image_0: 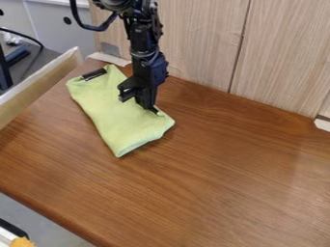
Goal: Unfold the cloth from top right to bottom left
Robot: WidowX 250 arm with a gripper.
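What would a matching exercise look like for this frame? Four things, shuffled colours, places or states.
Things:
1. cloth
2. small strip
3. gripper
4. table

Descriptions:
A. black, at the cloth's upper-left end
B. brown, underneath the cloth
C. light green, in a long folded shape
D. hanging down at the cloth's right-hand side

Pairs: 1-C, 2-A, 3-D, 4-B
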